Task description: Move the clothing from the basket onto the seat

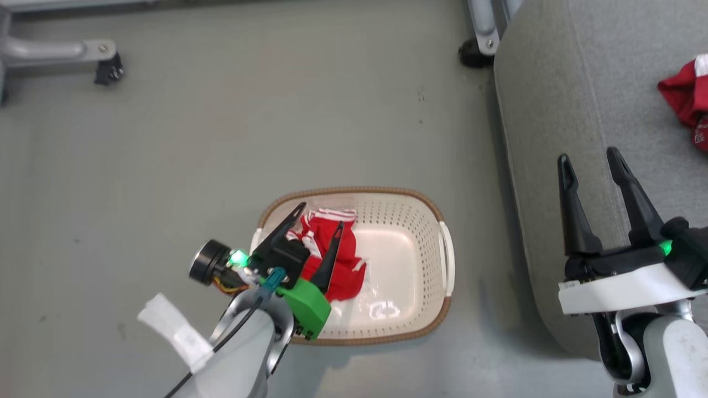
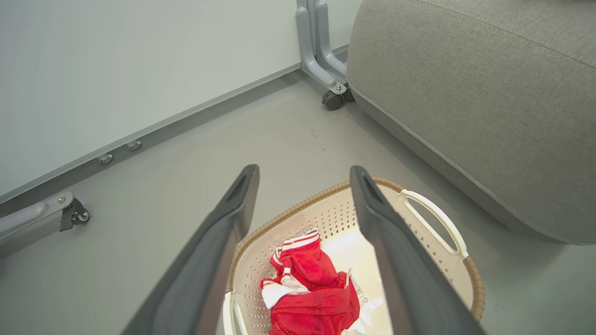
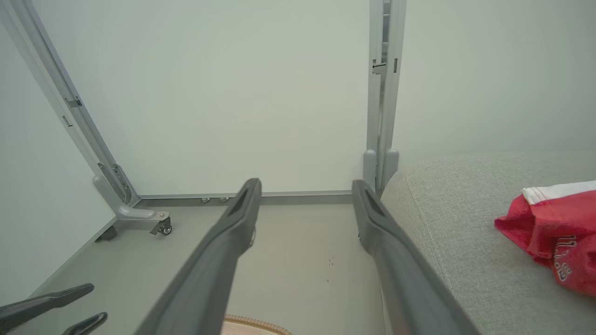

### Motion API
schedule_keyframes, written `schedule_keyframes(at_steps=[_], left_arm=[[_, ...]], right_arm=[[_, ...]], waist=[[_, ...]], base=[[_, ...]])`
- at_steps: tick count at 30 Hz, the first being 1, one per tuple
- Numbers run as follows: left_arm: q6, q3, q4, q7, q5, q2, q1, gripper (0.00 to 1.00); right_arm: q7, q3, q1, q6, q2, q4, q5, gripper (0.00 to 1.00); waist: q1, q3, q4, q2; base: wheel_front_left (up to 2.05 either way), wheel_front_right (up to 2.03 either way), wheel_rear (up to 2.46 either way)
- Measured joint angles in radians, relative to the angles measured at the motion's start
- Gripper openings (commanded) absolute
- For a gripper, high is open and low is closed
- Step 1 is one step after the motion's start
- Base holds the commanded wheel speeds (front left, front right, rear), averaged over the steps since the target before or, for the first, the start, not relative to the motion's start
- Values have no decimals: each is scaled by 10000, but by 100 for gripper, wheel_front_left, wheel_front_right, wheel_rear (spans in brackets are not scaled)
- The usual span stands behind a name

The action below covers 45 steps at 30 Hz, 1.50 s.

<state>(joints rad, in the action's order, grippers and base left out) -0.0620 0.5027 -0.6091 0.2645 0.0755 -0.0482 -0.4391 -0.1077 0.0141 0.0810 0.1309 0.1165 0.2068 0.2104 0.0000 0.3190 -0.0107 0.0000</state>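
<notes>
**Reaching for the last piece in the basket**

Hovering at the lower middle of the head view, the left claw point(image 1: 321, 215) is spread wide and empty. It tilts down over the basket point(image 1: 409, 221), which stands on the floor point(image 1: 166, 166) just beside the seat point(image 1: 581, 83). Its fingers straddle the red garment point(image 1: 337, 265), crumpled against the basket's left wall; I can't tell whether the tips touch the cloth. Open that wide, it looks set to drop and pinch the bunched folds, I'd say. The other garment point(image 1: 688, 99) lies on the seat at the upper right edge of the frame, so I'd judge the job half done. The right claw point(image 1: 587, 155), at the lower right, is open too and holds nothing. It is parked over the seat's near edge, probably to keep out of the way.
</notes>
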Motion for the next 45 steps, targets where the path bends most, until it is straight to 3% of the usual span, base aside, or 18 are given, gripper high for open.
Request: schedule_keyframes(at_steps=[15, 23, 34, 45], left_arm=[[94, 2644, -4286, -234, -734, 12, -3376, 100], [186, 3091, -5925, -594, -1026, -36, -4588, 100], [385, 3074, -6581, -934, -926, -909, -5224, 100], [255, 3285, -6732, -1758, -928, -1657, -5823, 100]], right_arm=[[-943, 897, 1844, 0, 148, -29, 380, 100], [-1371, 1540, 2623, 0, -6, -322, 681, 100], [-1534, 1921, 3230, 0, -176, -838, 1131, 100], [-1549, 2261, 3551, 0, -372, -890, 1396, 100]], waist=[[1, 2943, -747, 0], [2, 4439, -1399, 0], [2, 6036, -2467, 0], [3, 7033, -3215, 0]], base=[[0, 0, 0], [0, 0, 0], [0, 0, 0], [0, 0, 0]])
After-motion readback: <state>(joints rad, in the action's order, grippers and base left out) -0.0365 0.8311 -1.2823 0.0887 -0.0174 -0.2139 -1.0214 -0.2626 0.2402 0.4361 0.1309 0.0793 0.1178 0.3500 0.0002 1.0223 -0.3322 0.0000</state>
